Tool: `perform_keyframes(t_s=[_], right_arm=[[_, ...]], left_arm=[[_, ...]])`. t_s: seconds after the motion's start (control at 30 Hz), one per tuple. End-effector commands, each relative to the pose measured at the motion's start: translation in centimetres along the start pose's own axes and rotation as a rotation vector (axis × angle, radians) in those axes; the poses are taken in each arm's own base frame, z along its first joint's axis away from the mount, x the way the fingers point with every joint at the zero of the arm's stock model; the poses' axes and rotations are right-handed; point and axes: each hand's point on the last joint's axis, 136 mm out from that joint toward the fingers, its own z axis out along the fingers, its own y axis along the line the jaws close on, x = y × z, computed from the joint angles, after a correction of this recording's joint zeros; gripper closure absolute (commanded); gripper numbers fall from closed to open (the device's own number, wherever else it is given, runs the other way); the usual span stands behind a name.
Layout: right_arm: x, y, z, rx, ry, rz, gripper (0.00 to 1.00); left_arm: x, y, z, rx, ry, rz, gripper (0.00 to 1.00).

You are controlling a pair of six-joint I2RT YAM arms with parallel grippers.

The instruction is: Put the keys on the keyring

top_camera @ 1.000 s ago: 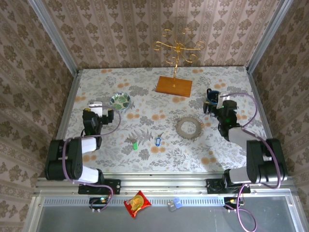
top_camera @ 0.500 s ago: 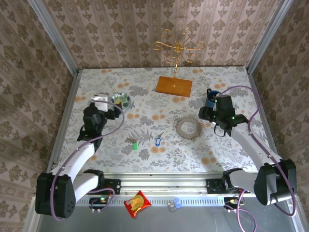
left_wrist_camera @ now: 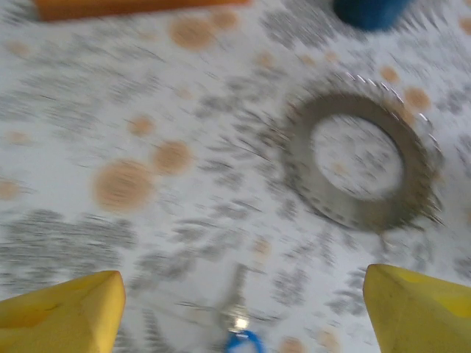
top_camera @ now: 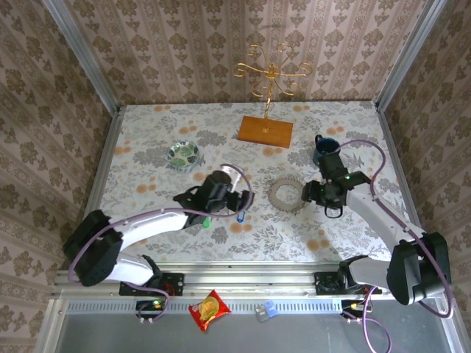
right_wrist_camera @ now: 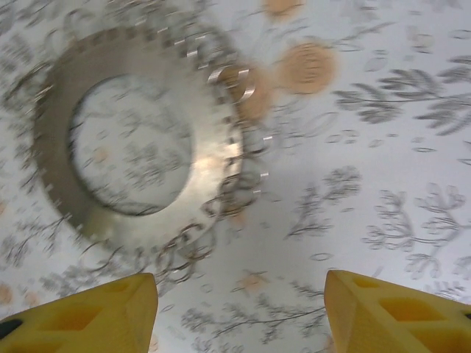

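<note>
Left gripper (left_wrist_camera: pixel 243 287) and right gripper (right_wrist_camera: pixel 241 283) were recorded spread, empty. Blue key (left_wrist_camera: pixel 239 340) was located near the left, keyring (right_wrist_camera: pixel 217 147) near the right. Key was judged light, rigid; plastic head preferred for pinching.

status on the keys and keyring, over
Left pincer open over blue key. Right pincer open beside keyring. Green key loose; nothing blocking.

You'll find the green-patterned bowl (top_camera: pixel 182 154) beyond your left pincer (top_camera: pixel 234 200) and off to its left, well apart. The blue mug (top_camera: pixel 324 149) sits near your right pincer (top_camera: pixel 309 193), just beyond it. The gold wire stand (top_camera: pixel 271 73) on its orange wooden base (top_camera: pixel 266 131) rises farther back, between both. A red snack packet (top_camera: pixel 210 309) lies nearer you than the left pincer.
</note>
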Motion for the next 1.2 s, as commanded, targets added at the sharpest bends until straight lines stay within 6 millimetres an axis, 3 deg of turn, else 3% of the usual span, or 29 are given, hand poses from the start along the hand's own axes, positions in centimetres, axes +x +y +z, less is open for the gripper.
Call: perform_keyframes(t_s=[0.0, 0.17, 0.47, 0.73, 1.17], right_arm=[[0.9, -1.0, -0.4, -0.024, 0.015, 0.068, 0.37], [0.8, -0.3, -0.5, -0.073, -0.001, 0.077, 0.37], [0.6, -0.1, -0.4, -0.089, -0.020, 0.069, 0.37], [0.5, 0.3, -0.3, -0.109, -0.018, 0.062, 0.37], [0.7, 0.4, -0.1, -0.121, -0.011, 0.063, 0.37]], left_arm=[[1.8, -3.4, 1.2, 0.067, 0.144, -0.049, 0.16], [3.4, -6.8, 3.8, 0.163, 0.273, -0.059, 0.27], [3.8, -9.0, 7.1, 0.222, 0.359, -0.077, 0.43], [5.1, -9.1, 9.1, 0.203, 0.430, -0.090, 0.53], [6.1, -8.9, 10.6, 0.195, 0.455, -0.146, 0.69]])
